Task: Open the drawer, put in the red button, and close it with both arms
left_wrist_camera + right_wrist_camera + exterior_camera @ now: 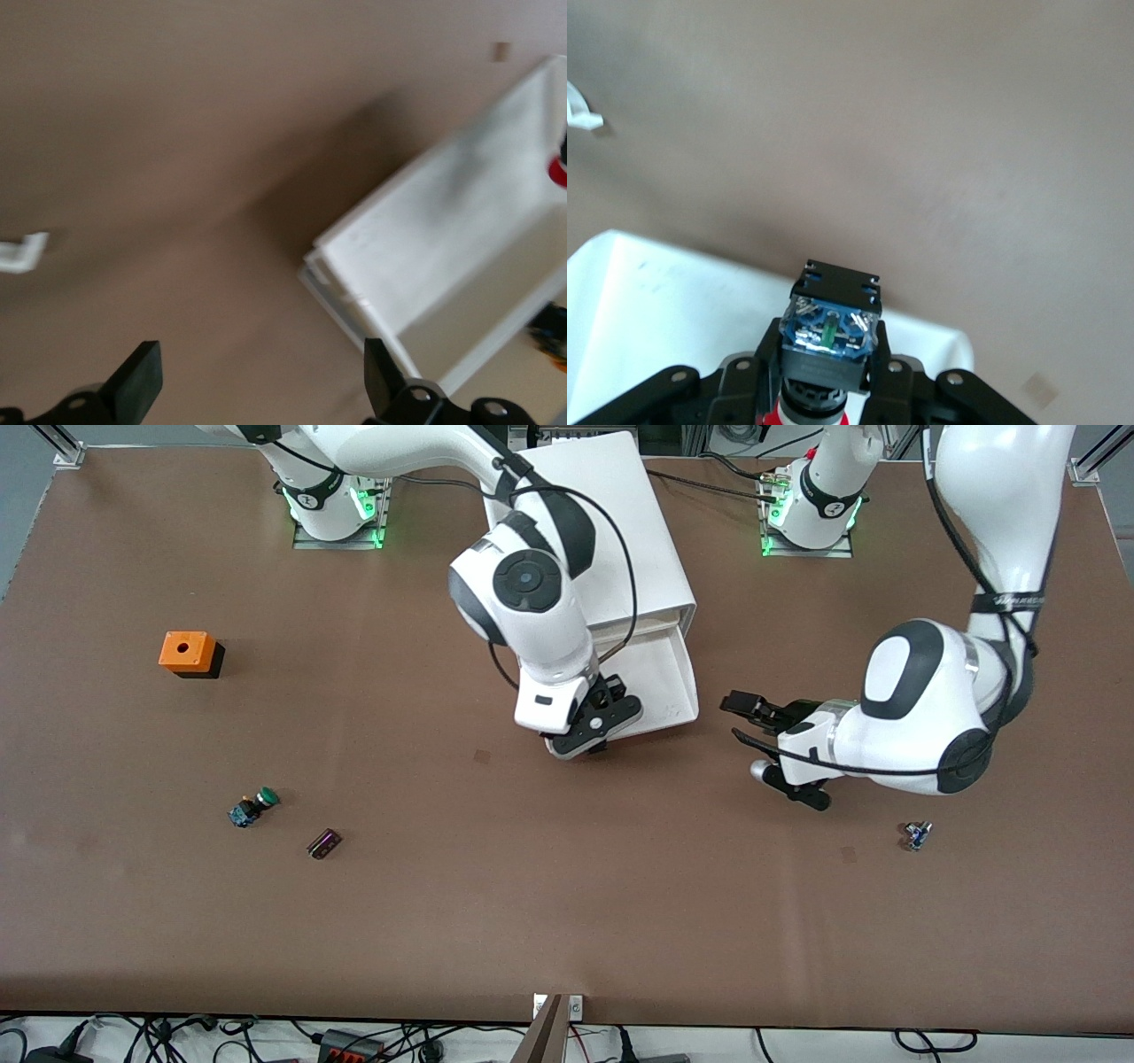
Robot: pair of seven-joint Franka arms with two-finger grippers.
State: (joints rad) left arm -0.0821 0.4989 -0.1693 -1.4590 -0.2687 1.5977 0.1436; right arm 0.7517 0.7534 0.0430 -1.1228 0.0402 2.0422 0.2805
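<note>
Red button [824,341], clamped cap-down between the closed fingers of the right gripper [595,722], hung over the front rim of the drawer [664,682]; the open tray lay directly beneath and toward the cabinet [611,522], so a short advance inward would likely suffice for release. Left gripper [753,726], fingers spread and empty, was moving just beside the drawer's corner, toward the left arm's end. Brown table [532,903] carried a green button [254,806] and an orange cube [189,653], well apart.

Small print on left arm [1010,600], but no legible txt.
</note>
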